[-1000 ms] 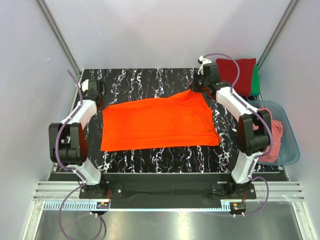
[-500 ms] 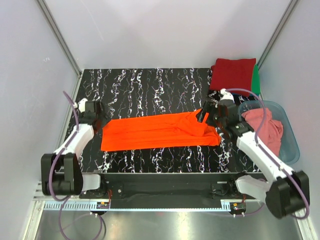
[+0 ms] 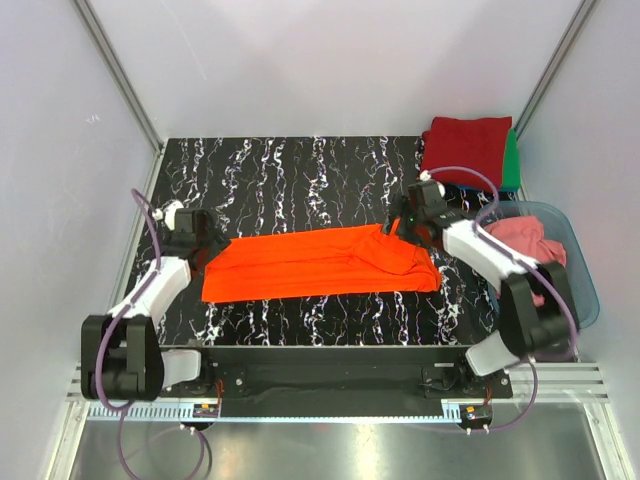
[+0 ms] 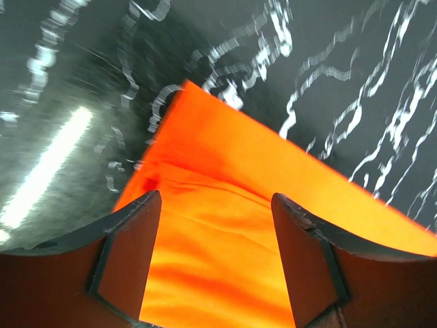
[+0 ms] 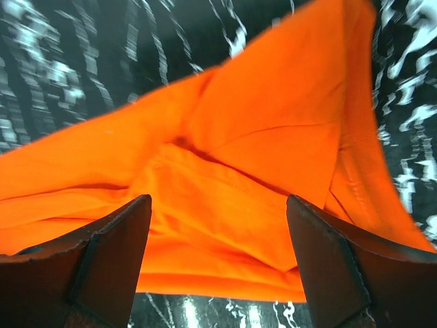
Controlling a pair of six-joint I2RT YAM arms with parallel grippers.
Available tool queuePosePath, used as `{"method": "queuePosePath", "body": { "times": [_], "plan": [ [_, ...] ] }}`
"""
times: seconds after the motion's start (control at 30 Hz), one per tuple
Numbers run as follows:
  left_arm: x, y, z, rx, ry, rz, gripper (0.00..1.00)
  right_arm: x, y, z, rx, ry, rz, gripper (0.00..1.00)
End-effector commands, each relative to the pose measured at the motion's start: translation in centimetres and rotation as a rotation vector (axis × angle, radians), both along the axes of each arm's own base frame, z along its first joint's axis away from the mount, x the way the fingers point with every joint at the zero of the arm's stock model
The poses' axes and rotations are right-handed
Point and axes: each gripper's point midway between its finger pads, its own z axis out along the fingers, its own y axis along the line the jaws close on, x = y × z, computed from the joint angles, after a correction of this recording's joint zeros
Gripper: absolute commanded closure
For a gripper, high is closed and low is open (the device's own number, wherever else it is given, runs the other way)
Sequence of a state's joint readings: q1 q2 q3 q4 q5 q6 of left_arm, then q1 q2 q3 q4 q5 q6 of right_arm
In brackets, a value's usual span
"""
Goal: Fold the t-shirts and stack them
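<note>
While the right arm (image 3: 478, 250) reaches across its left side, the translucent blue-grey tub (image 3: 588, 300) sits off the right edge of the table (image 3: 300, 165), and there's the salmon-pink shirt (image 3: 518, 236) crumpled inside it, partly hidden behind that arm. Back in the far right corner, the dark red shirt (image 3: 465, 148) lies as a neat folded square on top of the green shirt (image 3: 513, 165), only a strip of green peeking out on the right side. Black marble-patterned tabletop all round, and nothing lies between the arms and the cloth.

Now to the middle: the orange shirt (image 3: 310, 265) is stretched out as a long, narrow band across the near half of the table, running left to right, flat along most of its length and rumpled at the right end. The left gripper (image 3: 212, 240) is right at the band's far left corner; from the left wrist, the left gripper (image 4: 215, 198) has its fingers spread wide, nothing pinched, the orange corner lying beneath and between them. Over on the other side, the right gripper (image 3: 400, 226) sits at the far right corner, and the right wrist view shows it (image 5: 218, 199) spread just as wide, empty, with creased orange folds filling the gap below
</note>
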State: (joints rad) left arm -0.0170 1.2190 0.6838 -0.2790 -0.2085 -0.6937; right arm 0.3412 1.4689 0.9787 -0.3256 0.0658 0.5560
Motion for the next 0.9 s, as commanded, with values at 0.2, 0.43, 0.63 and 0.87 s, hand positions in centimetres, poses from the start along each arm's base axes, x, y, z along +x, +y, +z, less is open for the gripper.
{"method": "queuePosePath", "body": {
  "times": [0.2, 0.43, 0.63, 0.87],
  "plan": [
    [3.5, -4.9, -1.6, -0.093, 0.062, -0.226, 0.32, 1.5, 4.5, -6.8, 0.097, 0.279, 0.091, 0.14],
    [2.1, -6.1, -4.7, -0.132, 0.176, -0.257, 0.35, 4.2, 5.5, -9.2, 0.108, 0.332, 0.103, 0.14],
    [-1.1, -8.4, -6.5, -0.198, 0.232, -0.294, 0.37, 10.7, 6.1, -10.6, 0.133, 0.368, 0.093, 0.16],
    [-4.8, -13.0, -8.4, -0.293, 0.313, -0.361, 0.38, 18.7, 9.5, -7.7, 0.195, 0.306, 0.132, 0.2]
  ]
}}
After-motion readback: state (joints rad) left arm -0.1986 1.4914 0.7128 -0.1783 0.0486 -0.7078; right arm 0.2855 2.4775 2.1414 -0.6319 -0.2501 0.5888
